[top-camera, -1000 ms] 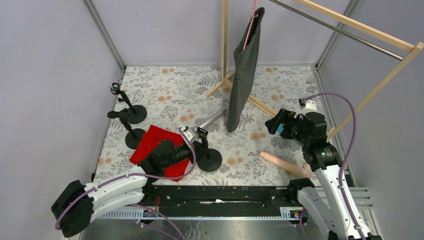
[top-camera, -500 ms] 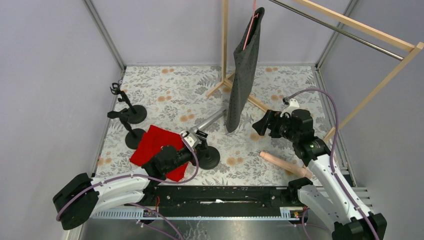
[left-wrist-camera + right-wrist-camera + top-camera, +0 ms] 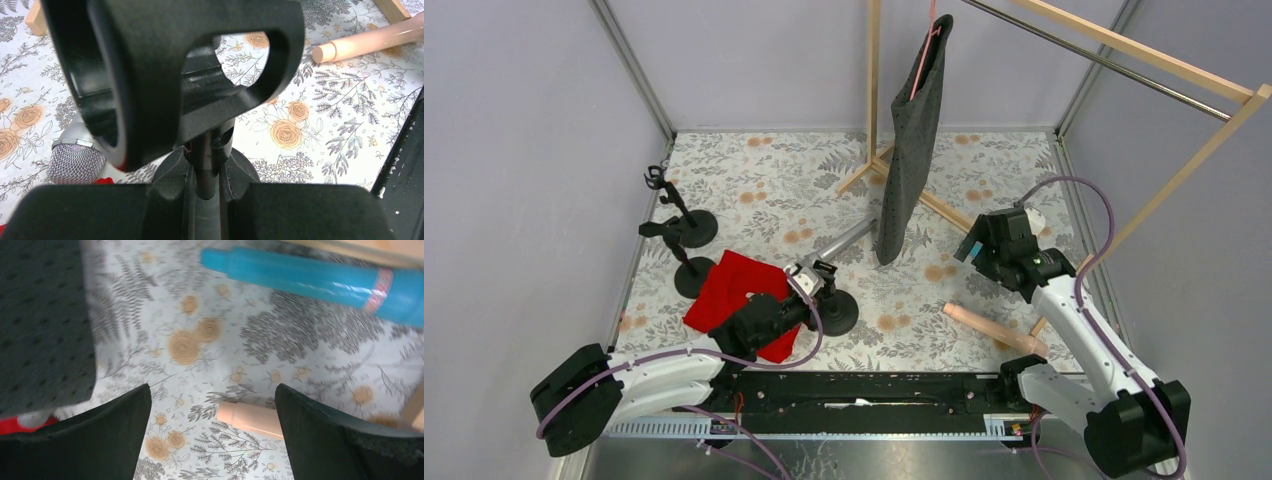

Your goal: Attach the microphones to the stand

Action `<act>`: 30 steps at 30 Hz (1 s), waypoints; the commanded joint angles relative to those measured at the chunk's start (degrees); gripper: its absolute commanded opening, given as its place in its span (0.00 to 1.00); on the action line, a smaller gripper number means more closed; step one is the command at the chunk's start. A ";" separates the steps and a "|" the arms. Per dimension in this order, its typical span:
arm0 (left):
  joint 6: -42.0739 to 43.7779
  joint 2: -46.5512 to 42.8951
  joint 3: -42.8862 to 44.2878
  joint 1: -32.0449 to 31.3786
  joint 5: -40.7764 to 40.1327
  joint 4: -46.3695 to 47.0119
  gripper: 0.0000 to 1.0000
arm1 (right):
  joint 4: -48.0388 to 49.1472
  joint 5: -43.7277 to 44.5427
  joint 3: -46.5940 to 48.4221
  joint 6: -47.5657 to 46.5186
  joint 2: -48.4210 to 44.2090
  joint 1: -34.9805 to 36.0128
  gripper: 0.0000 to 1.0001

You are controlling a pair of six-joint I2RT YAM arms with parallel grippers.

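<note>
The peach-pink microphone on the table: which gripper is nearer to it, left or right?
Right. The right gripper hangs open just beyond the near end of the peach-pink microphone. The left gripper is farther off to the microphone's left, gripping a black stand.

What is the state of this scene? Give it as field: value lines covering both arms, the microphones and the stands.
left fingers: closed on the pole of the near stand
right fingers: open, empty
blue microphone: lying on the table, beyond the right fingers
silver microphone: lying flat, unmounted
peach microphone: lying flat, unmounted
spare stands: two at the left, clips bare
</note>
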 commanded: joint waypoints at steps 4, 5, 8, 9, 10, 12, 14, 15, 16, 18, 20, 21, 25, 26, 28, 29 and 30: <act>-0.63 -1.79 0.39 -0.35 -1.63 7.09 0.03 | -7.50 12.66 1.10 32.94 4.93 0.28 1.00; -0.55 -1.85 0.46 -0.34 -1.63 6.87 0.03 | -7.58 14.13 1.67 36.24 5.81 0.28 1.00; -0.75 -2.47 0.85 -0.49 -1.41 6.06 0.03 | -10.48 18.58 5.34 45.73 9.96 0.25 1.00; -0.91 -2.76 0.86 -0.58 -1.33 5.98 0.03 | -11.45 19.48 6.72 48.30 12.37 0.21 1.00; -1.02 -3.06 0.80 -0.64 -1.27 5.89 0.03 | -12.63 20.33 8.51 51.41 14.24 0.08 1.00; -1.22 -3.59 0.85 -0.75 -1.20 5.57 0.03 | -14.33 20.17 10.25 54.48 18.41 -0.81 1.00; -1.25 -4.07 0.86 -0.95 -1.16 5.13 0.03 | -14.31 18.54 10.65 56.14 22.27 -2.08 1.00; -1.22 -4.36 0.93 -1.03 -1.19 4.90 0.03 | -13.97 17.62 10.71 56.58 23.94 -2.95 1.00; -1.31 -4.58 0.89 -1.14 -1.26 4.68 0.02 | -13.91 17.28 10.79 57.14 25.70 -3.73 1.00; -1.48 -5.09 0.86 -1.21 -1.36 4.59 0.02 | -13.90 17.44 10.95 58.02 28.31 -4.95 1.00; -1.51 -5.32 0.86 -1.39 -1.37 4.40 0.02 | -13.30 17.48 10.81 58.46 29.97 -5.84 1.00; -1.51 -5.37 0.86 -1.45 -1.37 4.39 0.02 | -12.85 17.65 10.65 58.62 30.41 -6.21 1.00; -1.38 -5.19 0.65 -1.73 -1.45 4.50 0.02 | -12.19 19.48 10.76 58.76 31.19 -6.58 0.99; -1.34 -5.14 0.56 -1.74 -1.50 4.58 0.02 | -12.12 20.49 11.02 58.70 31.36 -6.58 0.99; -1.33 -4.97 0.43 -1.84 -1.62 4.85 0.02 | -12.12 21.97 11.67 58.33 31.84 -6.69 0.99; -1.26 -4.89 0.47 -1.83 -1.63 4.91 0.02 | -12.37 22.52 12.13 58.13 32.18 -6.93 0.99; -1.25 -4.87 0.43 -1.83 -1.63 4.94 0.01 | -12.66 22.89 12.56 57.95 32.67 -7.24 0.99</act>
